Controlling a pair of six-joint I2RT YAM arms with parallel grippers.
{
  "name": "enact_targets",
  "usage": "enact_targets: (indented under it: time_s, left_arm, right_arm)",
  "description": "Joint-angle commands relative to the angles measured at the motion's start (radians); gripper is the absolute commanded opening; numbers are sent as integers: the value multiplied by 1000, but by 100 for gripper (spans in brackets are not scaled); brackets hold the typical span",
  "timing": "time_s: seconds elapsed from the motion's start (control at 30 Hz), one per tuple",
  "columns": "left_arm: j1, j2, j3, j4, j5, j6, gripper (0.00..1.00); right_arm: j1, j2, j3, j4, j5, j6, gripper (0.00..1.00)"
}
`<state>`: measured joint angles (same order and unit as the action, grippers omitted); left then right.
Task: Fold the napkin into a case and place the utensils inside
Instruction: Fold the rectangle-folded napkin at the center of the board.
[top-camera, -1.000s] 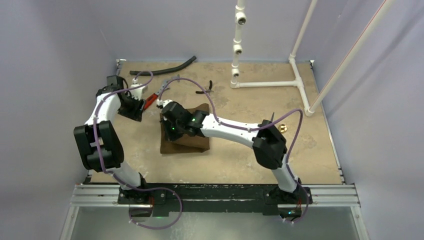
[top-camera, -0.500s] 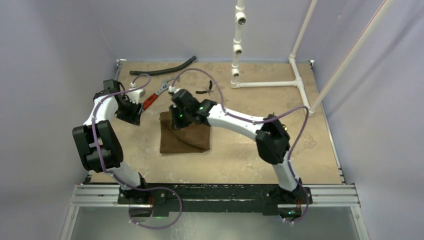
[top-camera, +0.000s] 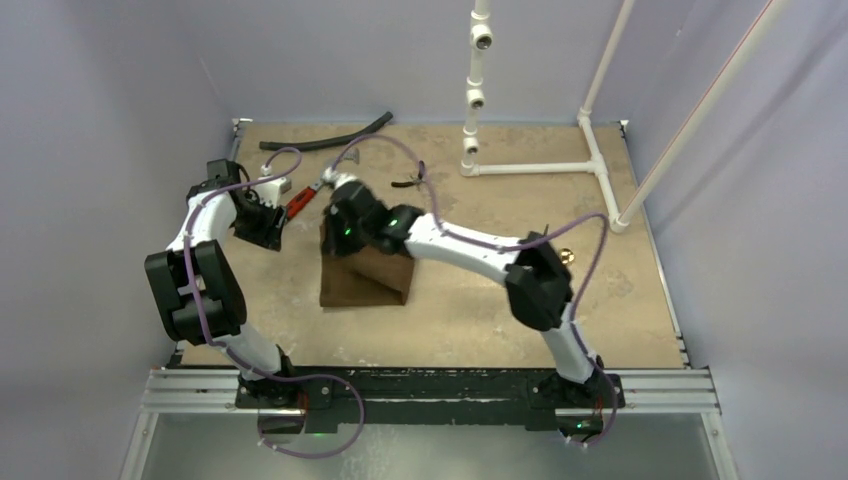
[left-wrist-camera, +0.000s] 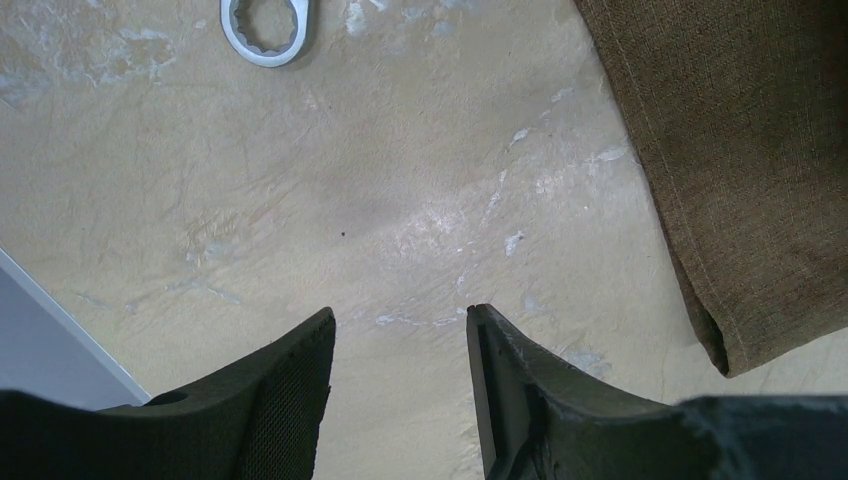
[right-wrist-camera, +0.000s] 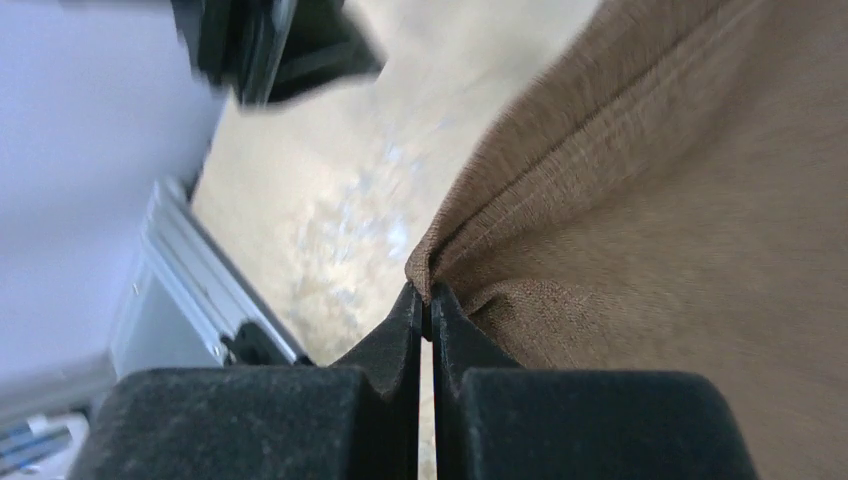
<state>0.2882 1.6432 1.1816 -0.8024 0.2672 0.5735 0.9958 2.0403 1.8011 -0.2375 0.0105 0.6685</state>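
The dark-brown napkin (top-camera: 368, 278) lies partly folded on the table in the middle of the top view, its far left part lifted. My right gripper (top-camera: 337, 222) is shut on a pinched corner of the napkin (right-wrist-camera: 640, 200), and the cloth bunches at the fingertips (right-wrist-camera: 425, 292). My left gripper (top-camera: 272, 228) hovers to the left of the cloth, open with only bare table between its fingers (left-wrist-camera: 400, 318). The napkin's edge (left-wrist-camera: 740, 150) shows at the right of the left wrist view. The utensils are out of view.
A black hose (top-camera: 325, 140) lies at the far left edge. A red-handled wrench (top-camera: 303, 198) rests just beyond the left gripper, its ring end (left-wrist-camera: 262, 28) near the fingers. Small black pliers (top-camera: 410, 181) lie behind the napkin. A white pipe frame (top-camera: 530, 166) stands at the far right.
My right gripper has moved away from me and then to the left, pulling the napkin's corner up with it. The left arm has stayed about where it was.
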Motion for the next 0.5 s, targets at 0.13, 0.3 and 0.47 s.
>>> enact_targets:
  time_s: [0.13,0.3,0.47]
  left_arm:
    - [8,-25,24,-4,29,33,50]
    - [8,-10,32,-19,43,31,51]
    - [8,-1,29,-48,76,39,51]
  right_arm:
    - [112,200,114,-175,-203,-111,0]
    - [89,156,86,-213,-159,-106,65]
    - [8,17,34,-121,-214,-73,83]
